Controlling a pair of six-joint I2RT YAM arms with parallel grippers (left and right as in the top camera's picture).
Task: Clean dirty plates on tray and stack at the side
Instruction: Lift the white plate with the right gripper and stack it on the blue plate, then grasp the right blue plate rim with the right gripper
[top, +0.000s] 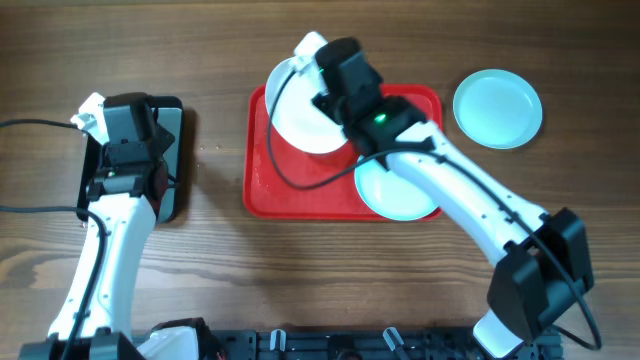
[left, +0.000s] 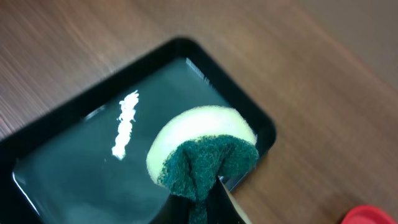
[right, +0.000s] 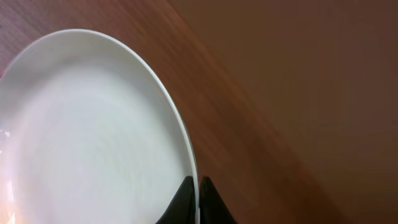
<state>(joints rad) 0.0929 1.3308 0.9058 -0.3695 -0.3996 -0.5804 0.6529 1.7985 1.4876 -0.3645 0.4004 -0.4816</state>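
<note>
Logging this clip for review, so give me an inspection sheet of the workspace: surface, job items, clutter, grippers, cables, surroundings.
Surface: wooden table.
Job's things: a tilted white plate held above the red tray, which holds a flat aqua plate; second aqua plate on the table beside it.
Clutter: black tray with sponge over it.
Grippers: left gripper shut on sponge; right gripper shut on white plate's rim.
Cables: black cable loops across red tray; second cable trails off left.
Surroundings: nothing seen.
</note>
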